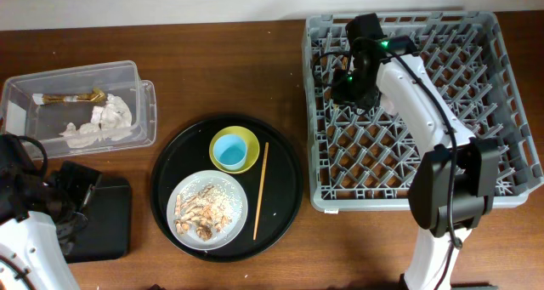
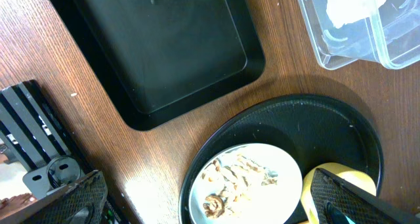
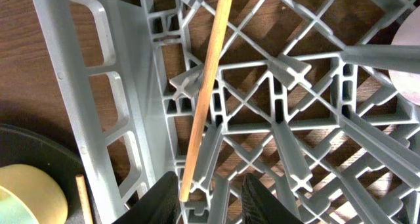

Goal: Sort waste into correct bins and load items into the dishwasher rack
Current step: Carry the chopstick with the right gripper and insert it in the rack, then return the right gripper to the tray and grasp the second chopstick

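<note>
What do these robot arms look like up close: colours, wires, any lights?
Both arms are smooth white segments joined by chunky black joints. The right arm carries a thin black cable and a small green light near its wrist. The left arm has looped black cables by its wrist. The fingers are black and blunt.

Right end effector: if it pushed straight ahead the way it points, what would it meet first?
Likely the chopstick between the right end effector's open fingers, then the grey rack grid behind it; depth is hard to judge.
</note>
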Action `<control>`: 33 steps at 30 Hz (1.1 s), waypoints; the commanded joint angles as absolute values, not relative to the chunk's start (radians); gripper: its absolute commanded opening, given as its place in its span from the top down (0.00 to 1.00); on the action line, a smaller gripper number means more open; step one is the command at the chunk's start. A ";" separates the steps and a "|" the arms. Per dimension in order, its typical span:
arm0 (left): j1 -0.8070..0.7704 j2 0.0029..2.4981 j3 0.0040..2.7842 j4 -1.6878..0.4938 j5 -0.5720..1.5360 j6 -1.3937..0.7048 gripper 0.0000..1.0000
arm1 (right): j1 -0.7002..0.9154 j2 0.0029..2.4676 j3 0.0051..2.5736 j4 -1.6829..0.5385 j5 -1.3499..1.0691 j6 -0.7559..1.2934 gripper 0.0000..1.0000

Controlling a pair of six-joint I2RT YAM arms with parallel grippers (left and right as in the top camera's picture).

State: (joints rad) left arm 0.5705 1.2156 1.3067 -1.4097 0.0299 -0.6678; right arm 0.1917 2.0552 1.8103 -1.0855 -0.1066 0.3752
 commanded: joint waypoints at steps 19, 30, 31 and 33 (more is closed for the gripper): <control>0.572 1.213 1.311 -1.408 0.030 -0.673 0.01 | 0.234 2.103 1.916 -1.150 0.084 0.428 0.96; 0.572 1.213 1.311 -1.408 0.030 -0.673 0.01 | 0.223 1.991 1.955 -1.497 -0.395 0.131 0.69; 0.572 1.213 1.311 -1.408 0.030 -0.673 0.01 | 0.241 1.991 1.954 -1.513 -0.400 0.107 0.57; 0.572 1.213 1.311 -1.408 0.030 -0.673 0.01 | 0.324 1.993 1.910 -1.513 -0.389 0.104 0.28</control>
State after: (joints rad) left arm 0.5705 1.2156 1.3067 -1.4094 0.0299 -0.6678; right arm 0.2455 2.0121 1.9392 -1.5124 -0.3290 0.1535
